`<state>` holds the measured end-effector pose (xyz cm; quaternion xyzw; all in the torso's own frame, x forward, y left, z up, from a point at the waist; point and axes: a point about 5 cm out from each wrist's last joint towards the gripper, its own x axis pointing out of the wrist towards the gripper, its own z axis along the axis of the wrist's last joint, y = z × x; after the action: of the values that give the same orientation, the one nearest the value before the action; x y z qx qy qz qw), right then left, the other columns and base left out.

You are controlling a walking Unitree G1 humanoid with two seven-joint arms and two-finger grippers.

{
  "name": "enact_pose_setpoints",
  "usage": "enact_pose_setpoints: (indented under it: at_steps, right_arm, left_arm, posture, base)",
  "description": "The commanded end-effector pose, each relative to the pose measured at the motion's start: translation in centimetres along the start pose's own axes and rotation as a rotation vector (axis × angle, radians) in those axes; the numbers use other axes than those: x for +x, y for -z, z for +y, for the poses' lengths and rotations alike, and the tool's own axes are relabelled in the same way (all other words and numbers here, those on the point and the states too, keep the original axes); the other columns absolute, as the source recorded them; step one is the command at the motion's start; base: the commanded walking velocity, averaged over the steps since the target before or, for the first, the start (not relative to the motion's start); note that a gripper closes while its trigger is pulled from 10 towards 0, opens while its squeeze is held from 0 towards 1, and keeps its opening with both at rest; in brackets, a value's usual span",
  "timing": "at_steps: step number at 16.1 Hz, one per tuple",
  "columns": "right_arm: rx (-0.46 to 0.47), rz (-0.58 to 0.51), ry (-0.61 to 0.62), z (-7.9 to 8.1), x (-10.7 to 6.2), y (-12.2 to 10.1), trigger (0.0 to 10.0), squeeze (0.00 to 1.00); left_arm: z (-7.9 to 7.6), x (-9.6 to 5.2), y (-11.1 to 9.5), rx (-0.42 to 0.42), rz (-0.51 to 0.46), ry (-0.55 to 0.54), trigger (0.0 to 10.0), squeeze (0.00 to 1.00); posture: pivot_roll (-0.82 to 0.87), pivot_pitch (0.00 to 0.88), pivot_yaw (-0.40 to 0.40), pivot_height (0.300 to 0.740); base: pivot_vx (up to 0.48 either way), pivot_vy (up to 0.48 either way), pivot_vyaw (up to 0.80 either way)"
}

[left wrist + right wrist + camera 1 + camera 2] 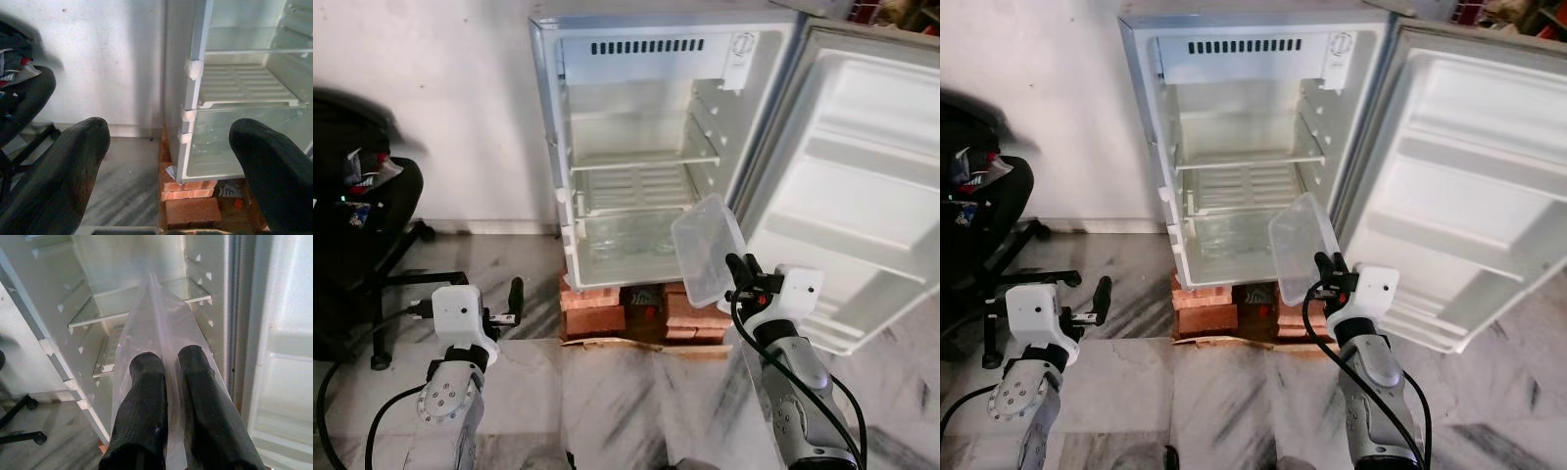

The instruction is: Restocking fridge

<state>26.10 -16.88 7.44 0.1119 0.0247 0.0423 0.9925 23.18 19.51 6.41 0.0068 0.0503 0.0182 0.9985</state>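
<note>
Right claw [736,266] is clenched on the edge of a clear plastic container [707,248]; in the right wrist view both black fingers [146,401] are seen pinching its rim, one on each side. The container is held on edge, tilted, long axis running up and away from the claw toward the fridge [646,147] interior; its open face is turned roughly to the robot's left, though this is hard to confirm through the clear plastic. It is suspended in air just in front of the open cabinet, beside the lower right corner, level with the bottom compartment. The glass shelf [641,157] lies ahead and above, toward the robot's left; the open door [862,186] stands to the right. The fridge sits on bricks [592,308].

Left claw [514,299] is released, fingers wide apart, held low over the marble floor [636,392], left of the fridge, holding nothing. The right arm is judged the one placed for insertion: a forward push, shifted slightly left, seems needed.
</note>
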Motion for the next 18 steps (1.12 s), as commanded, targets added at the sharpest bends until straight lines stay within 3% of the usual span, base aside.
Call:
enact_pose_setpoints:
  at_steps: [1, 7, 15, 18]
  right_arm:
    - [-0.009, 0.009, -0.017, 0.09, 0.16, 0.04, 10.0, 0.00]
    - [-0.029, 0.003, -0.029, -0.25, 0.32, -0.17, 10.0, 0.00]
    - [-0.041, -0.007, -0.031, -0.15, 0.56, -0.37, 10.0, 0.00]
    - [-0.042, -0.012, -0.025, -0.25, 0.54, -0.48, 10.0, 0.00]
  left_arm:
    - [0.03, -0.06, -0.36, 0.011, -0.008, 0.000, 10.0, 0.00]
    - [-0.13, 0.04, -0.01, 0.013, 0.005, 0.001, 10.0, 0.00]
    - [-0.51, 0.32, 0.05, 0.023, 0.004, 0.015, 10.0, 0.00]
    - [-0.74, 0.47, 0.00, 0.022, 0.000, 0.035, 10.0, 0.00]
  posture:
    - [0.13, 0.065, -0.036, 0.740]
    - [0.12, 0.065, -0.041, 0.740]
    - [0.12, 0.063, -0.039, 0.740]
    - [0.11, 0.063, -0.036, 0.740]
  base:
    - [0.255, 0.251, 0.00]
    - [0.127, 0.344, 0.00]
    - [0.294, 0.377, 0.00]
    - [0.419, 0.000, 0.00]
